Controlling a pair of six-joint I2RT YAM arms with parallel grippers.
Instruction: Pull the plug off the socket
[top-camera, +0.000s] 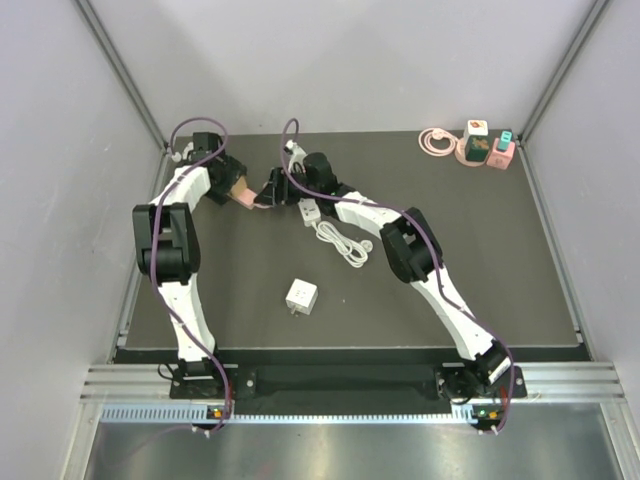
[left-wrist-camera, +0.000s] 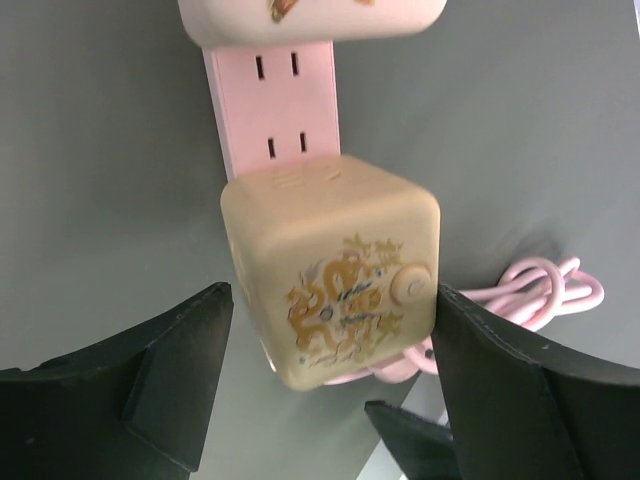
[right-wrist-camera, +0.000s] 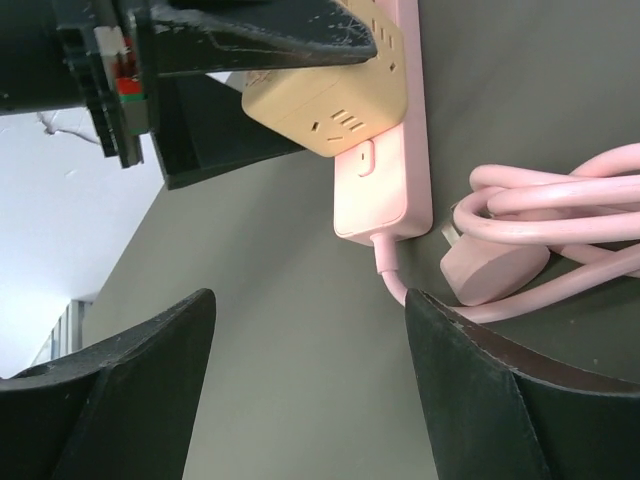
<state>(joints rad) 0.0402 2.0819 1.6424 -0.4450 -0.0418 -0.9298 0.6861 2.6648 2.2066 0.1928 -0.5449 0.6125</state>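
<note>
Premises are presenting as a robotics laboratory test cell, not a domestic or office setting. Plain pale panels (top-camera: 60, 200) on aluminium posts (top-camera: 115, 60) are enclosing a bench covered by a dark mat (top-camera: 500, 270). The left arm (top-camera: 170, 250) and the right arm (top-camera: 420, 260) are standing bolted to a slotted aluminium rail (top-camera: 350, 380) at the near edge, with purple cables (top-camera: 200, 120) running exposed along them. Household items are lying loose as specimens: a pink power strip (left-wrist-camera: 270, 100) carrying a beige cube plug (left-wrist-camera: 330, 270), a white cube adapter (top-camera: 301, 295), and further adapters (top-camera: 487, 148) in the far right corner.
</note>
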